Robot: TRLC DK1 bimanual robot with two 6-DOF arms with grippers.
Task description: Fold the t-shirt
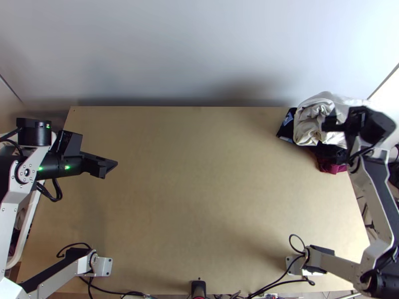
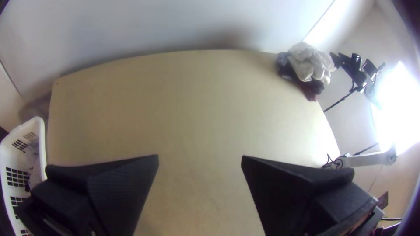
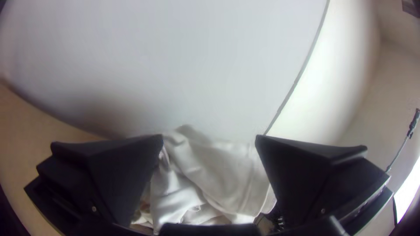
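Zero finished folds visible; white cloth [image 1: 310, 124], likely the t-shirt, bunched.
It lies on dark cloth [image 1: 286, 130] and maroon cloth [image 1: 332, 167] at the table's [image 1: 199, 194] far right corner. Right gripper [image 3: 209, 138], close by, and left gripper [image 2: 200, 157], well apart: both wide. Judged remaining: pickup, spreading, all folding.

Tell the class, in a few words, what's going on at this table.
The right gripper is open at a bunched white cloth, which lies piled on a black cloth and a maroon cloth at the table's far right corner. The left gripper is open and empty at the left side. No folding is under way.
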